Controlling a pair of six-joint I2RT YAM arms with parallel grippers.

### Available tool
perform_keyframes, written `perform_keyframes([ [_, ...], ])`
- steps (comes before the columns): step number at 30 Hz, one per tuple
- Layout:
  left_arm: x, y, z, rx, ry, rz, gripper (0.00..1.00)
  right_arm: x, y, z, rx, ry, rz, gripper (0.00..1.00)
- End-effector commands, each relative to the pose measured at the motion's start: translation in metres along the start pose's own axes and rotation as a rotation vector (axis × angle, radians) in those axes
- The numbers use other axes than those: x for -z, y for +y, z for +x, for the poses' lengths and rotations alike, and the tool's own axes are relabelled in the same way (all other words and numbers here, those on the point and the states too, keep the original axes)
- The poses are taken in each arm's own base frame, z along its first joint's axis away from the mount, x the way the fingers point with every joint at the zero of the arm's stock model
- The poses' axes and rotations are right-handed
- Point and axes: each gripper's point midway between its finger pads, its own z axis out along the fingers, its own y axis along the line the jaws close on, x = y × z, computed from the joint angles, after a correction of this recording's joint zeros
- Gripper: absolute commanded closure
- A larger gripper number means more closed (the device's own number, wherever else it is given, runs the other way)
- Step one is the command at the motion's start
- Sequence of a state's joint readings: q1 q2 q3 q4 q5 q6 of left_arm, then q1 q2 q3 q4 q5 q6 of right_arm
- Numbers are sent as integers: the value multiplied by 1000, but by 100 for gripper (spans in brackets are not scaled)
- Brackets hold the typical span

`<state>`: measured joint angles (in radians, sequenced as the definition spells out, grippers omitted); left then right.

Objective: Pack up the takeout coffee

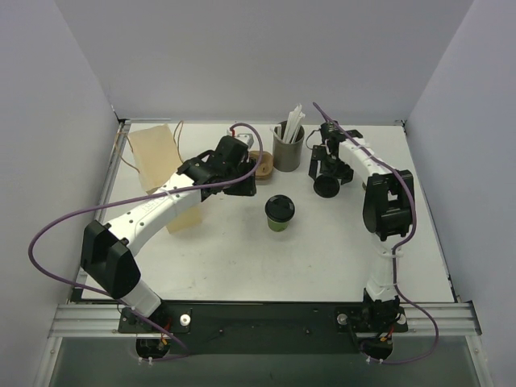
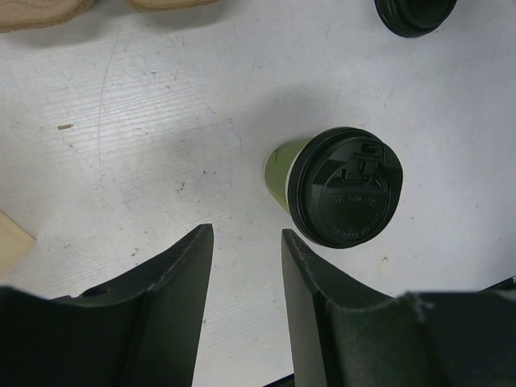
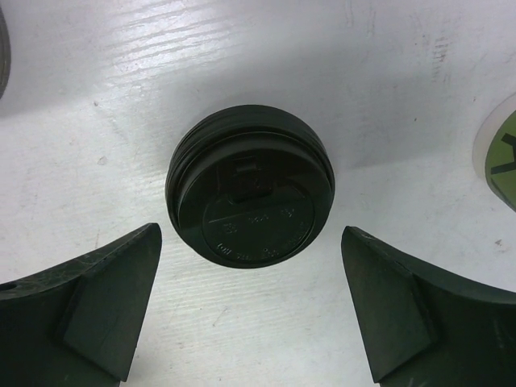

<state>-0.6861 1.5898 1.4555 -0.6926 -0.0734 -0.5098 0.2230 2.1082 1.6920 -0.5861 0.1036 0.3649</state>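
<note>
Raised lettering is seen on the black lid [image 2: 345,189] of the cup [image 1: 280,225], beside a moulded tab, but it is too fine to be read. The same goes for the top of the spare lids [image 3: 250,197]. A dark printed mark on the green top of a separate small item is clipped at the right edge of the right wrist view and cannot be made out.

The cup is stood upright at the centre of the top view on the table [image 1: 242,258], with its long axis vertical and the lid seated on top. In the left wrist view it is shown right of centre, tab toward the upper right.

The left gripper [image 2: 246,306] is held part open at the bottom of that frame, with nothing between its fingers and the cup apart from them. The right gripper [image 3: 250,310] is spread wide and released; the spare lids are framed between the fingers but untouched.

A grey straw cup [image 1: 288,147] is seen above the cup, and a bag [image 1: 151,153] at upper left.
</note>
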Motion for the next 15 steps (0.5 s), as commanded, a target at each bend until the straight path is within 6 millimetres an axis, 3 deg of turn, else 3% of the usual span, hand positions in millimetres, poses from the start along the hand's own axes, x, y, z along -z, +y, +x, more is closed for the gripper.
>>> perform_keyframes([
  [1,7,-14,-16,-16,-34,62,50,23,-1,-5,-12,-16,-29,12],
  [6,6,-24,-9,-36,-21,104,51,51,0,10,-61,-13,-64,16],
  [8,6,-30,-2,-40,-5,134,51,71,1,12,-83,-40,-94,18],
  [15,-2,-41,5,-50,16,166,55,124,25,44,-90,-78,-219,34],
])
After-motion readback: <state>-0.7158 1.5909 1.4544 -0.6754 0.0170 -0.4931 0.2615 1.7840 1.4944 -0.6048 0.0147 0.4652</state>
